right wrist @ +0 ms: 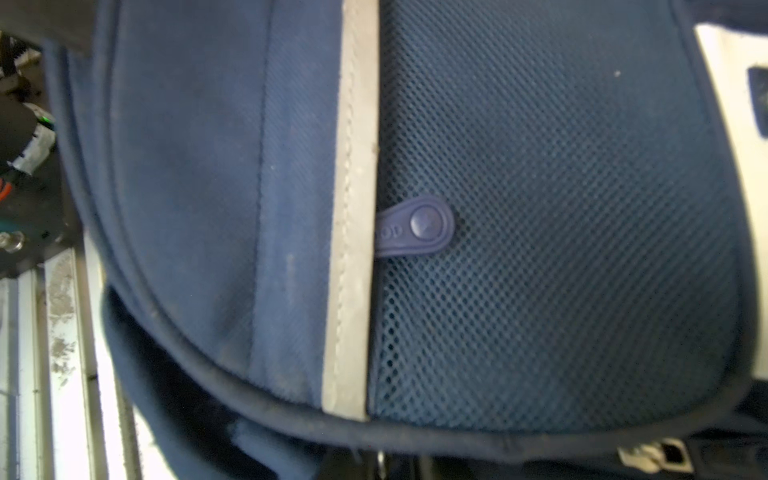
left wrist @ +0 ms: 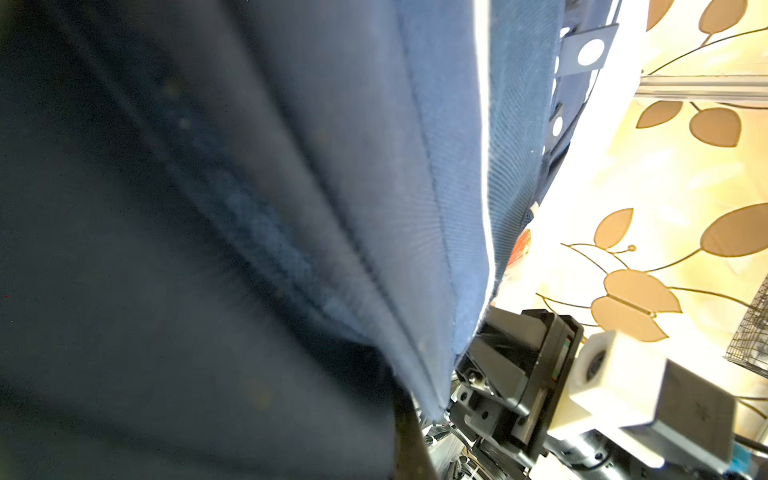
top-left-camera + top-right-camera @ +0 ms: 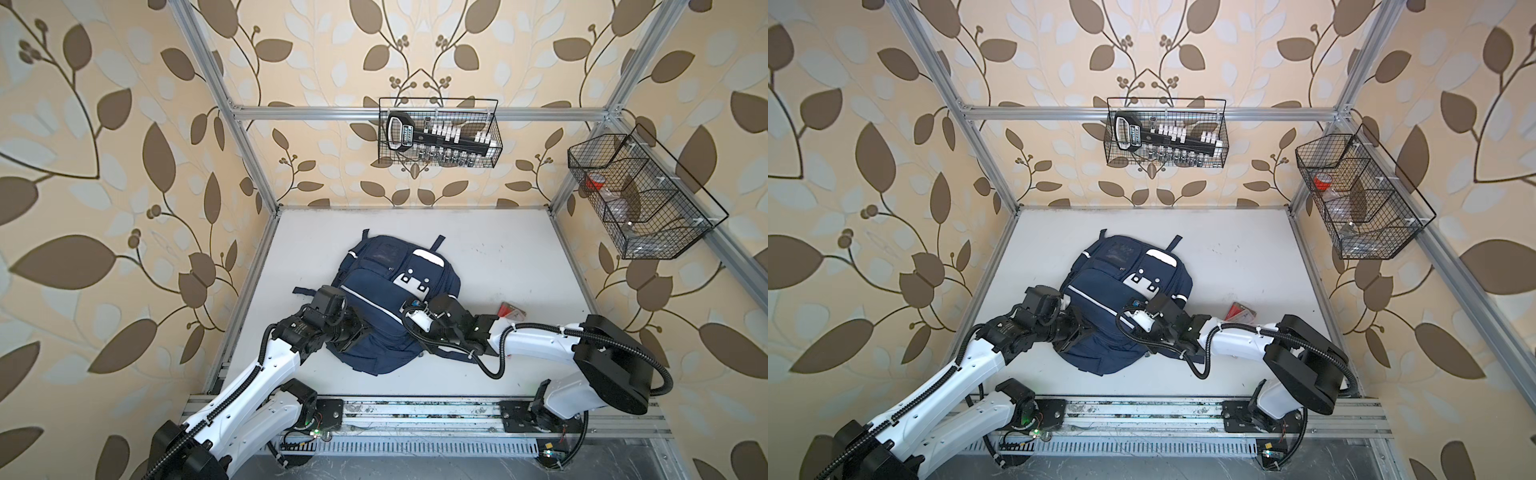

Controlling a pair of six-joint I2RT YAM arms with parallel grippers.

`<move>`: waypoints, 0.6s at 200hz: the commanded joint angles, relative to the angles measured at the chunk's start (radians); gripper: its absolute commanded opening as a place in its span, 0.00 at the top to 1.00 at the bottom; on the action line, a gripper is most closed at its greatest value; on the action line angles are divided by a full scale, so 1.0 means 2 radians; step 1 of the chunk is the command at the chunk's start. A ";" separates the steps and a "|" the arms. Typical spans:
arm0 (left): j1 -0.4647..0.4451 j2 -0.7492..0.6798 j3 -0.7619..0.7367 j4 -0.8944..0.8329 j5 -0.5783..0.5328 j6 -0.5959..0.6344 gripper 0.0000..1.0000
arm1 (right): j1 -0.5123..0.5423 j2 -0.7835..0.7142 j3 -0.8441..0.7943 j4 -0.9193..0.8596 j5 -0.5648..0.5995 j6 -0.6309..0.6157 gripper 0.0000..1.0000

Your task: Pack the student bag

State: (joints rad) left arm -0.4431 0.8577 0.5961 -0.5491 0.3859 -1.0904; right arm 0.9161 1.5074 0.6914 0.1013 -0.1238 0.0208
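Observation:
The student bag (image 3: 374, 286) (image 3: 1100, 291) is a navy backpack with white stripes and a white patch, lying flat in the middle of the white table in both top views. My left gripper (image 3: 358, 332) (image 3: 1089, 332) sits at the bag's near-left side, shut on a fold of its navy fabric (image 2: 332, 208), which fills the left wrist view. My right gripper (image 3: 409, 308) (image 3: 1136, 306) rests on the bag's right side just below the white patch. The right wrist view shows a grey stripe (image 1: 357, 208), a mesh panel (image 1: 561, 228) and a blue pull tab (image 1: 415, 226). The bag's piped edge hides the right jaws.
A small red packet (image 3: 510, 309) (image 3: 1239, 311) lies on the table right of the bag, behind my right arm. A wire basket (image 3: 440, 133) with a socket set hangs on the back rail. Another wire basket (image 3: 640, 199) hangs on the right frame. The arms' base rail (image 3: 415, 409) runs along the front.

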 commanded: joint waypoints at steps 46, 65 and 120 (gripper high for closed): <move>0.005 0.004 0.007 0.053 0.016 0.008 1.00 | 0.039 -0.091 -0.025 0.001 0.027 0.049 1.00; 0.005 0.008 -0.001 0.075 0.019 0.000 1.00 | 0.077 -0.113 -0.024 -0.027 0.050 0.078 1.00; 0.004 0.026 -0.025 0.156 0.046 -0.027 1.00 | 0.146 -0.023 0.044 -0.038 0.053 0.182 1.00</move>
State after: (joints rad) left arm -0.4435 0.8997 0.5579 -0.4595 0.4599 -1.1084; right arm 1.1423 1.3533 0.6685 -0.0200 0.0528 0.2707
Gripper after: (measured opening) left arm 0.062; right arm 0.062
